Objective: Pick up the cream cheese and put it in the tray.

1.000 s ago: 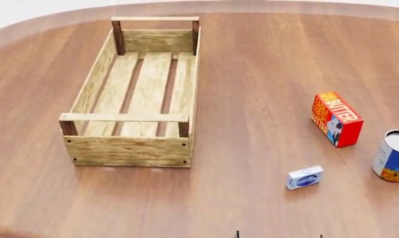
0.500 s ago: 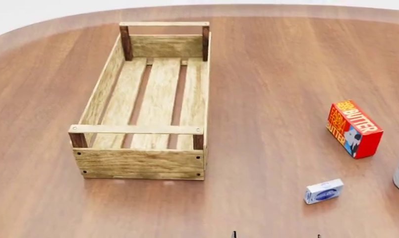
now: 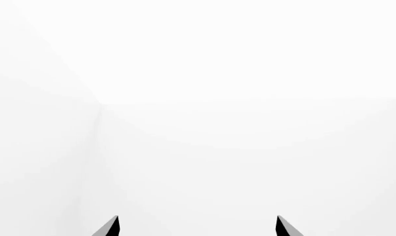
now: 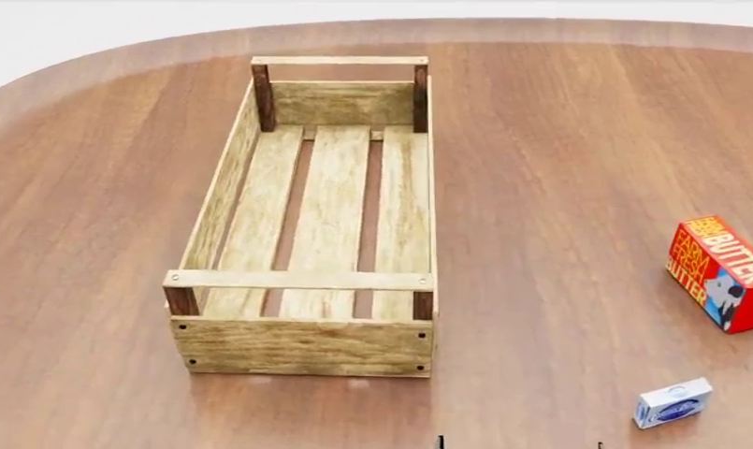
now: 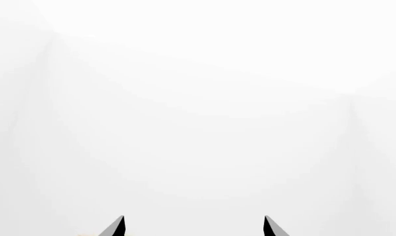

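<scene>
- While your head camera looks down on the table (image 4: 563,140), the cream cheese (image 4: 673,403) lies flat at about 4 o'clock, well apart from the tray (image 4: 308,348).
- Your tray stands at centre, holding nothing, long axis running 12 to 6.
- A butter box (image 4: 722,272) sits at 3 o'clock.
- Your left gripper (image 3: 196,227) and right gripper (image 5: 192,227) both show tips spread, holding nothing, facing blank white.

Cream cheese (image 4: 673,403) right of tray (image 4: 304,347), apart.

Tray (image 4: 304,344) rough light wood; table (image 4: 563,168) smooth, semi-gloss dark wood.
</scene>
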Available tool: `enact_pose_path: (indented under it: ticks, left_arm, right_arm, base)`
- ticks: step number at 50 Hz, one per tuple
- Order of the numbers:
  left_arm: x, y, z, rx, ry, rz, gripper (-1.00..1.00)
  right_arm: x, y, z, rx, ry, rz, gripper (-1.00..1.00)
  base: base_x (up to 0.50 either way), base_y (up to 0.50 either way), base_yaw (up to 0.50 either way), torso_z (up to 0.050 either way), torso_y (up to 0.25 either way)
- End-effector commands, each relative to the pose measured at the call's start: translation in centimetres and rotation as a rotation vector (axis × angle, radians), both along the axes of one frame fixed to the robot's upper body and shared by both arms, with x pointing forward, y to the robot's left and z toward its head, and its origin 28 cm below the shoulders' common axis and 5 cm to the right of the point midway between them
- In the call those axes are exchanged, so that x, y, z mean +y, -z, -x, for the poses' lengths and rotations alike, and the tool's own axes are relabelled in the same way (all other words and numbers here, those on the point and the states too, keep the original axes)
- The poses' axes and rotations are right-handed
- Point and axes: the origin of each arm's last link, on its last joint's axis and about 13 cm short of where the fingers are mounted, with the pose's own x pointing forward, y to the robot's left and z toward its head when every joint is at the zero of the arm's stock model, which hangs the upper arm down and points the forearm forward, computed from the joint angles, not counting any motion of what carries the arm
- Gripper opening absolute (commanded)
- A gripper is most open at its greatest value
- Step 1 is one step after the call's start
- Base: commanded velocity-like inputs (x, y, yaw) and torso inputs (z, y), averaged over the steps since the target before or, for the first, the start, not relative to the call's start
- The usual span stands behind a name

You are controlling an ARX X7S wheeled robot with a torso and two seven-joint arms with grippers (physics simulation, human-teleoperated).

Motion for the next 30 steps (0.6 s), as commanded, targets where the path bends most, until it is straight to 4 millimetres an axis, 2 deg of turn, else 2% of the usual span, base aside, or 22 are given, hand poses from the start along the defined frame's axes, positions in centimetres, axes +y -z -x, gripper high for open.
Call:
enact_pose_path:
  ticks: [1, 30]
  left_arm:
    - [-0.04, -0.02, 0.01, 0.001, 0.001, 0.0, 1.0]
    - [-0.13, 0.13, -0.1, 0.008, 0.005, -0.003, 1.0]
  right_arm:
    - [-0.01, -0.02, 0.02, 0.0, 0.001, 0.0, 1.0]
    - [-0.07, 0.15, -0.15, 0.008, -0.001, -0.007, 1.0]
  base:
    - [0.17, 0.17, 0.0, 0.0, 0.0]
    - [0.17, 0.17, 0.0, 0.0, 0.0]
